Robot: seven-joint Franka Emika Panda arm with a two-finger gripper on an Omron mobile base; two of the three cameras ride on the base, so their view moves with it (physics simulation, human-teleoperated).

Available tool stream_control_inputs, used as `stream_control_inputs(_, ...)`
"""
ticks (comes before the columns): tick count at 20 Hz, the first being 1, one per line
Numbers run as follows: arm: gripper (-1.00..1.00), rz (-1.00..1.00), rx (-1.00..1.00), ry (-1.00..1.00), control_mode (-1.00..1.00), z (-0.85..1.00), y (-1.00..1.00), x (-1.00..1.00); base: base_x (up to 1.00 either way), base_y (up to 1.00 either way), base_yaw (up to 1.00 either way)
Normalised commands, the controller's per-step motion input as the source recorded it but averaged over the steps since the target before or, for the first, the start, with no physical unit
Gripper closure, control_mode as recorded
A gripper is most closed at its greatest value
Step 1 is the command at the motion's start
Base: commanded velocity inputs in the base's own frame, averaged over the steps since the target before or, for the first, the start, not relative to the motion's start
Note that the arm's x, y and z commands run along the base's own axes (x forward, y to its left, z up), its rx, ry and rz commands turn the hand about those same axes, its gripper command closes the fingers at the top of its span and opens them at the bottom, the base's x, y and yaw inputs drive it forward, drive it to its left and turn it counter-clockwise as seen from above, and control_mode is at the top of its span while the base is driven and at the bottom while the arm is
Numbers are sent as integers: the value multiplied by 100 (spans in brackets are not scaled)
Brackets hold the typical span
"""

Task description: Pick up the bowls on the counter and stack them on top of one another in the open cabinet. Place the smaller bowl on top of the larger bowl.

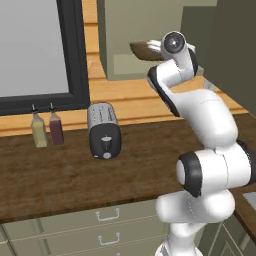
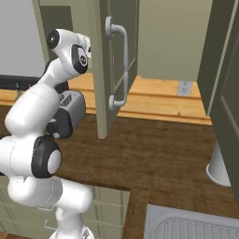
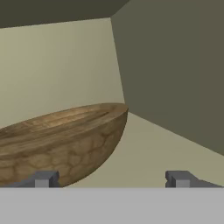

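Bowl (image 3: 61, 142) inside open cabinet (image 3: 175, 74), tilted, resting on cabinet floor near back corner, close in front of pincer (image 3: 113, 178). Pincer spread wide, fingertips (image 3: 43, 178) apart, holding nothing. Bowl rim also seen at cabinet opening beside arm. Toaster (image 1: 104, 131) and two bottles (image 1: 47, 130) on bench (image 1: 75, 175).

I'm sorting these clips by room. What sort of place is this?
A simulated kitchen, most likely: a toaster on a wooden counter, drawers below it, and a sink at the corner.
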Motion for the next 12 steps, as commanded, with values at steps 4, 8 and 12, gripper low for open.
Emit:
stream_control_inputs(4,-100,-1,2,-5,-100,18,-7,-100,0,0,0)
stream_control_inputs(8,-100,-2,1,0,-100,1,-13,-100,0,0,0)
stream_control_inputs(12,-100,0,-3,9,-100,-46,3,-100,0,0,0)
